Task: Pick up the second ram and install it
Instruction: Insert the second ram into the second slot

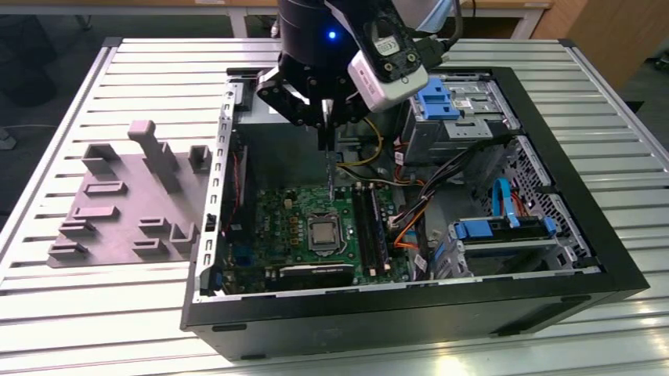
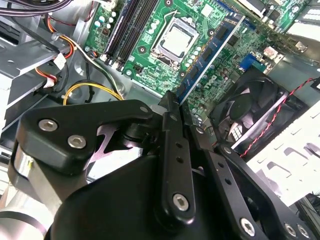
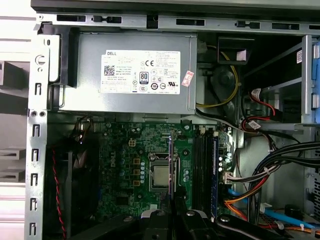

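My gripper (image 1: 327, 129) hangs over the open computer case and is shut on the second ram (image 1: 330, 168), a thin dark strip pointing down toward the green motherboard (image 1: 282, 211). In the second wrist view the second ram (image 2: 210, 55) juts out from between my fingers (image 2: 170, 125) over the board, beside the processor socket (image 2: 175, 40). In the first wrist view the second ram (image 3: 172, 165) shows edge-on above the socket. The long black memory slots (image 1: 368, 223) lie to the exterior view's right of the strip, which is apart from them.
The black case wall (image 1: 418, 309) surrounds the board. A silver power supply (image 3: 135, 75) sits at the back, a fan (image 2: 250, 110) at one side, and cable bundles (image 1: 439, 196) with blue drive bays (image 1: 502, 231) on the exterior view's right. A grey fixture (image 1: 125, 204) lies outside the case.
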Tool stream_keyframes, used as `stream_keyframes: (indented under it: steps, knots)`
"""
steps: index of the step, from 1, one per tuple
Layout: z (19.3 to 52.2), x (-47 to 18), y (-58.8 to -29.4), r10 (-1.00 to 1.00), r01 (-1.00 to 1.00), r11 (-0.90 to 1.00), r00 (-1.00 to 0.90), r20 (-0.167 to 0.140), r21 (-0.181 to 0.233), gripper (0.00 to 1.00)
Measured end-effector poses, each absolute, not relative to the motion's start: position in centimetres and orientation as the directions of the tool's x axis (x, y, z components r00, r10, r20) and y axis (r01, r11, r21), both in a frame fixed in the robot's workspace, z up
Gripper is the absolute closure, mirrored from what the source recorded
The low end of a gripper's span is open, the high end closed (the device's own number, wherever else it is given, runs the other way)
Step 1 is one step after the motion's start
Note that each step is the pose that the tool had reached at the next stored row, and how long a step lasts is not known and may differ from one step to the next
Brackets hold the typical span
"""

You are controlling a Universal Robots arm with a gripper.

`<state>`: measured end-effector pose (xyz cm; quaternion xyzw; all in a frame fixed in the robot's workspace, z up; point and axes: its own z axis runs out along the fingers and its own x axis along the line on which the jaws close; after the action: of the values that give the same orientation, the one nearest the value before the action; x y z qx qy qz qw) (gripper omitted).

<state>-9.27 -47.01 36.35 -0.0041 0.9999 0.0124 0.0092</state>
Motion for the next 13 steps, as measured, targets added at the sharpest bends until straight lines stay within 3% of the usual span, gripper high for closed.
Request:
stream_keyframes:
  steps: [13]
  knots:
    - [36.3, -9.32, -47.38, -0.008, -0.008, 1.0, -1.0, -0.019, 0.025, 0.86]
